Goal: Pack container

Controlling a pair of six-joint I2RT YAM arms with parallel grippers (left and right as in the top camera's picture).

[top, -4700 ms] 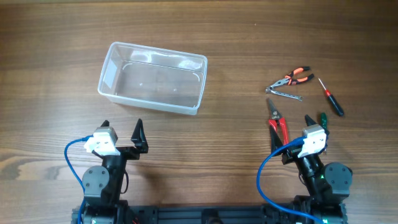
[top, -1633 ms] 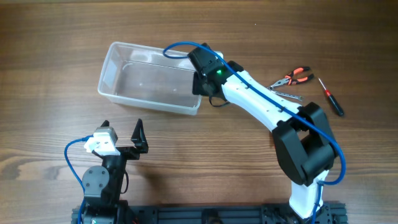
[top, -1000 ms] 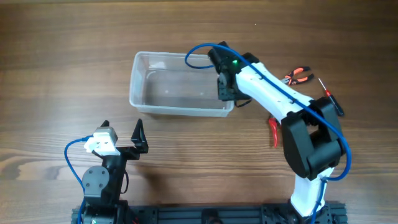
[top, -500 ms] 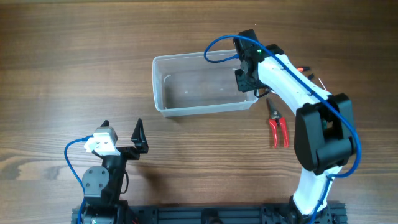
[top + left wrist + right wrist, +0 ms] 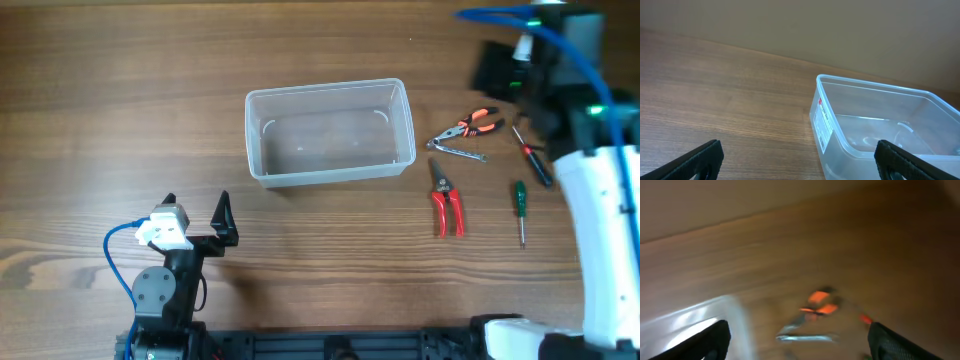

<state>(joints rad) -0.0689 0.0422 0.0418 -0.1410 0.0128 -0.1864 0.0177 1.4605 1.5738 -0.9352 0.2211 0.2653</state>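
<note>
Container: the clear tub [image 5: 330,140] sits open side up around the middle of the table [image 5: 100,100], with its long side running left to right (there's a white label [image 5: 823,121] on its left end wall, too small for us to read).

Left gripper: the left gripper [image 5: 197,212] is down at the near edge of the table. Its fingers are spread wide.

Container vs left gripper: the tub is farther out on the table and off to that gripper's right, well apart from it. In the left wrist view we get it in the right half, labelled end toward the camera.

Right gripper: the right gripper [image 5: 802,345] is up over the far right part of the table. The wrist view is pretty smeared, but we can make out a finger in each bottom corner, so it's spread wide too.

Container vs right gripper: the tub lies to that gripper's left and clear of it. Only one corner shows, at the lower left of the right wrist view.

Right arm: the white right arm [image 5: 610,200] runs up the right edge of the overhead view.

Tools: all are on the table to the right of the tub.
- orange-handled pliers [image 5: 470,125], nearest the tub's far right corner
- silvery metal tool [image 5: 460,152], just beside them (we can't tell what it is)
- red-handled cutters [image 5: 447,205], nearer the front
- green screwdriver [image 5: 519,205], to the right of the cutters
- red-and-black screwdriver [image 5: 532,160], farthest right
</note>
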